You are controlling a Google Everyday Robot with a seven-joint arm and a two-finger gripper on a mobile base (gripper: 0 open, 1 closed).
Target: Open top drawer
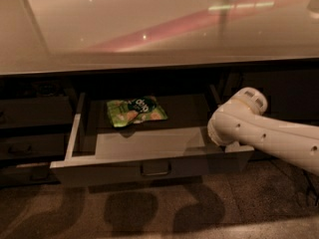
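Observation:
The top drawer [114,169] stands pulled well out below the counter, with its dark grey front, a small central loop handle [155,169], a pale left side edge [74,132] and a dark floor [184,111]. A green snack bag [135,111] lies at the back of the drawer. My white arm [279,138] reaches in from the right. My gripper [225,142] is at the drawer's right front corner, at the top edge of the front, mostly hidden behind the wrist.
A glossy pale countertop [149,29] overhangs the drawers. Slimmer dark drawer fronts [30,146] sit to the left, and a dark cabinet front [291,91] to the right behind the arm. Carpeted floor [149,213] lies in front.

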